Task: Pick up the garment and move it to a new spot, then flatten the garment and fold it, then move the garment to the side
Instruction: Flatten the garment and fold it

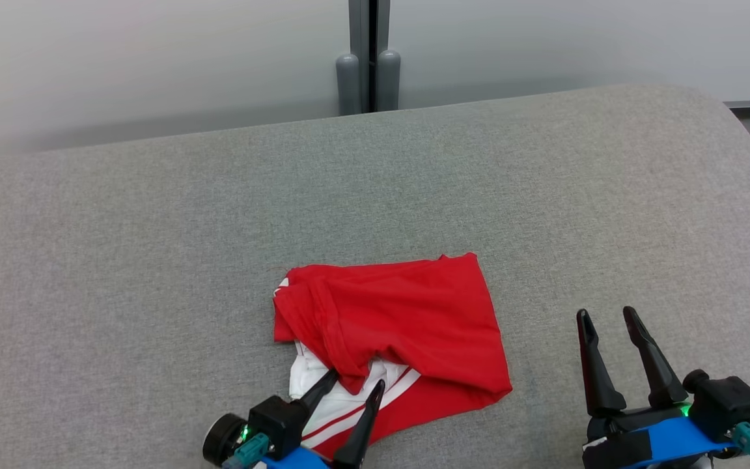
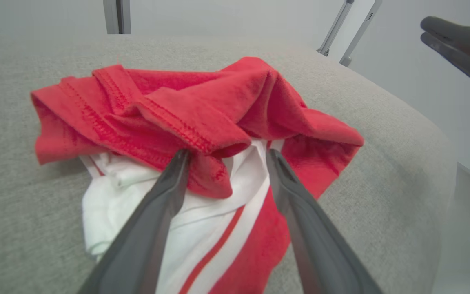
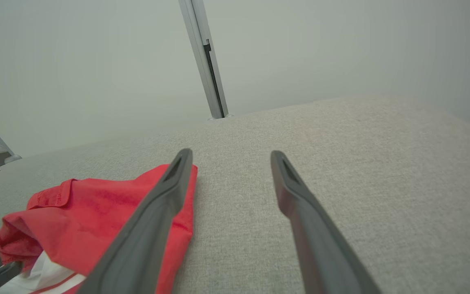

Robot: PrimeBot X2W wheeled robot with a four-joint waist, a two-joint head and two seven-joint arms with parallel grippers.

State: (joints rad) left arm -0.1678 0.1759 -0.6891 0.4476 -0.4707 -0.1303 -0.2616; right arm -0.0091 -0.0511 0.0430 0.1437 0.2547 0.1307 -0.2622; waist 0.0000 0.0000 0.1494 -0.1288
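Your garment (image 1: pixel 401 312): soft red knit, stitched hems, white panel with red stripe. Crumpled heap on grey woven cushion (image 1: pixel 153 228), centre of its width, near side.
Your left gripper (image 1: pixel 357 378): low, fingers spread, tips straddling red fold above white panel, nothing pinched.
Your right gripper (image 1: pixel 606 312): fingers spread, empty, over bare cushion just right of garment.
Wide bare cushion behind and on both sides; rounded edge far right.

The garment (image 1: pixel 401 312) lies on the cushion (image 1: pixel 153 228), toward its near edge. The left gripper (image 1: pixel 357 378) has its 2 fingers astride a fold at the garment's near side. The right gripper (image 1: pixel 606 312) is apart, to the garment's right. A post (image 1: pixel 368 65) stands behind.
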